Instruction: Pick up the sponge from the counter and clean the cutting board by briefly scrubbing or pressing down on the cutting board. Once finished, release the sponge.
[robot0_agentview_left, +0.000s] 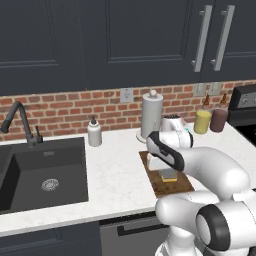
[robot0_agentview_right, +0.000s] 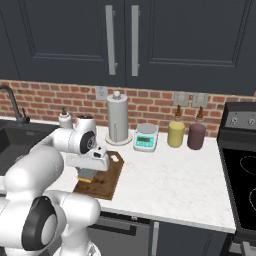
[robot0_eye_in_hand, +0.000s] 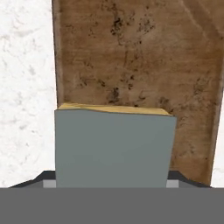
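While clamped on the sponge (robot0_eye_in_hand: 114, 146) between the gripper (robot0_eye_in_hand: 112, 186) tips, hangs directly over the board (robot0_eye_in_hand: 135, 65), sponge low against its near end, board's long axis stretching ahead and beneath.

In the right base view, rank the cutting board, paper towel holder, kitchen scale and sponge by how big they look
1. Cutting board
2. Paper towel holder; close to the board, unsure
3. Kitchen scale
4. Sponge, partly hidden

1 sponge (robot0_eye_in_hand: 113, 144), 1 board (robot0_eye_in_hand: 135, 65), 2 canisters (robot0_agentview_right: 175, 134)
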